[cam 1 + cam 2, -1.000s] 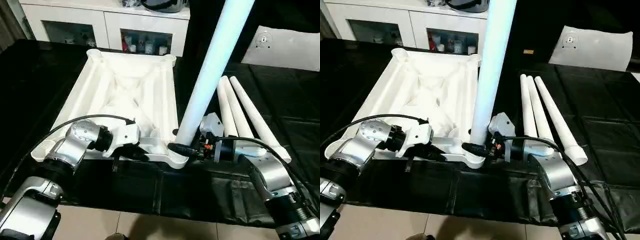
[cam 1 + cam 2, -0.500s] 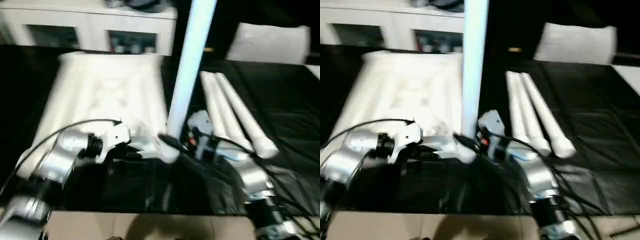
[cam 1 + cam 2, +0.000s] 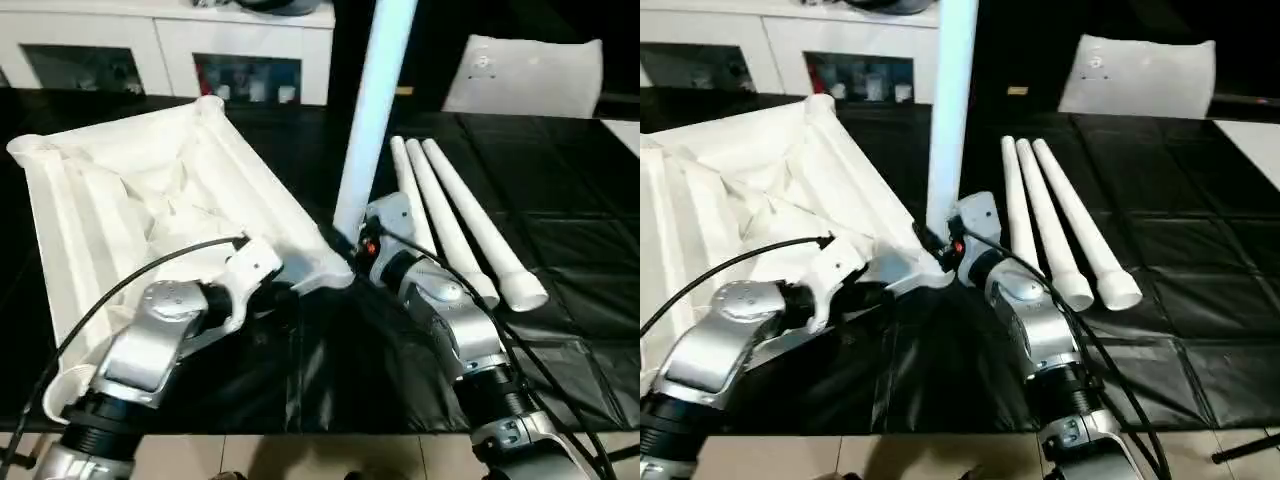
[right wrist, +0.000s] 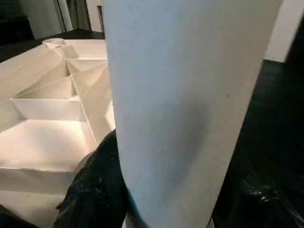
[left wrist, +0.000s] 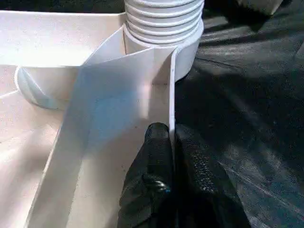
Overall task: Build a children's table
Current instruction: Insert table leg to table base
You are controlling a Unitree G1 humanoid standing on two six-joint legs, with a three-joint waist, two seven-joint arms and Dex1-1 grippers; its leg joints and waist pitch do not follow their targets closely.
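The children's table top [image 3: 130, 190] lies upside down at the left, ribbed underside up. One white leg [image 3: 378, 110] stands upright in its near right corner socket [image 3: 338, 268]. My right gripper [image 3: 347, 246] is shut on the base of this leg, with a black finger [image 4: 92, 190] on each side. My left gripper [image 5: 172, 137] is shut on the thin rim wall of the top [image 5: 172, 95], close to the socket and the leg's threaded end [image 5: 164, 19]. Three loose legs [image 3: 452, 222] lie side by side to the right.
Everything rests on a black-covered table [image 3: 560, 200], whose front edge runs just below my forearms above a tiled floor. At the back stands a white cabinet with glass doors [image 3: 245, 65]. At the back right lies a flat white panel [image 3: 525, 72].
The table top has swung, its far end now toward the left, while the near right corner with the upright leg stayed between my grippers. The view has also shifted. Both grips are unchanged.
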